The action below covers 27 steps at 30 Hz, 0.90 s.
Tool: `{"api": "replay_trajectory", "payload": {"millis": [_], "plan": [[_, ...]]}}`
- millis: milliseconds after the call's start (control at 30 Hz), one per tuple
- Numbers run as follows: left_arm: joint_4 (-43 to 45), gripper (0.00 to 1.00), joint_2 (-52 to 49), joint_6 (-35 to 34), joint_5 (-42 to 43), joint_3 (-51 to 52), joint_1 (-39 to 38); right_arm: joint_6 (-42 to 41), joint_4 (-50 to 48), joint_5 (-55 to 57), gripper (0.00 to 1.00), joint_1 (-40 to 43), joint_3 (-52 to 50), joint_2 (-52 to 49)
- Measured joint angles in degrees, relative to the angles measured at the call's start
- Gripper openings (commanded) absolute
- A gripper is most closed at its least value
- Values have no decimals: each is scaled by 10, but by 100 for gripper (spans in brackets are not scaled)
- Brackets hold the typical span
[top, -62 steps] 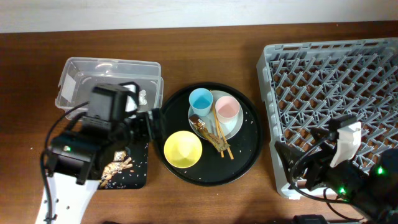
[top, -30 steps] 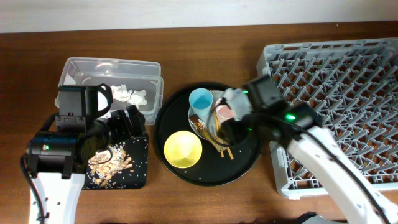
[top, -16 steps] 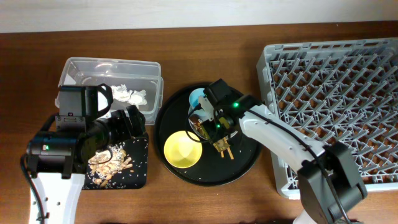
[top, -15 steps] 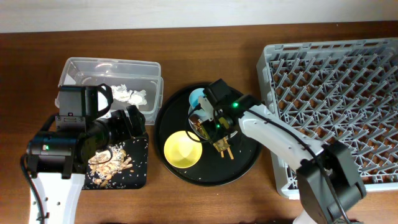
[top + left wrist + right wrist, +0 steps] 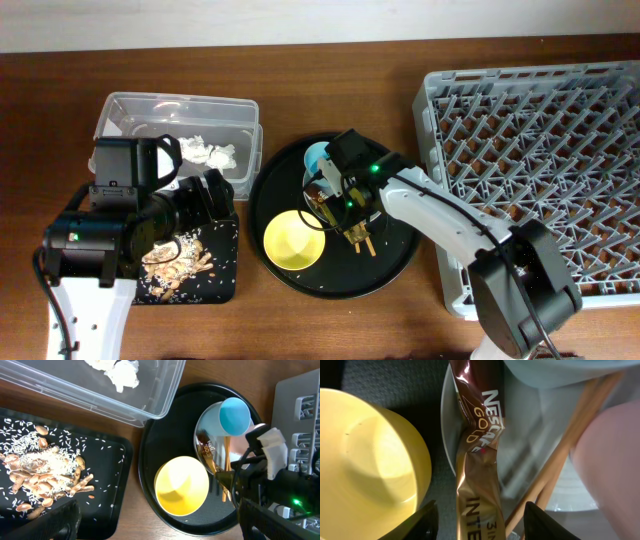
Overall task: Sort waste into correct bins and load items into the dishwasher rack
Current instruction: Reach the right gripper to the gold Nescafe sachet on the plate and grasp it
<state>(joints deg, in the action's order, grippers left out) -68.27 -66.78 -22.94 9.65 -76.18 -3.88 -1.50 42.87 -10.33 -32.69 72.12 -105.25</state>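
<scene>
Partly open right gripper [image 5: 481, 506] astride wrapper [image 5: 478, 435]

Glossy foil wrapper [image 5: 476, 460]; smooth yellow plastic bowl [image 5: 365, 460]; wooden chopsticks [image 5: 560, 457]; clear plastic tub [image 5: 140, 130].

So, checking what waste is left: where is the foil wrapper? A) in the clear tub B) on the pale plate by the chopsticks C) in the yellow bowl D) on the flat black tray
B: the foil wrapper lies on the pale plate, next to the chopsticks.
</scene>
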Motion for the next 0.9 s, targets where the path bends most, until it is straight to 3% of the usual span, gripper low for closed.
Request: {"api": "replay_trajectory", "payload": {"millis": [167,900], "plan": [[0,99,0,0,0,0,0,0,-1,0,48,-3,0,-7],[0,100,0,0,0,0,0,1,-6,69,50,-45,0,-7]]}}
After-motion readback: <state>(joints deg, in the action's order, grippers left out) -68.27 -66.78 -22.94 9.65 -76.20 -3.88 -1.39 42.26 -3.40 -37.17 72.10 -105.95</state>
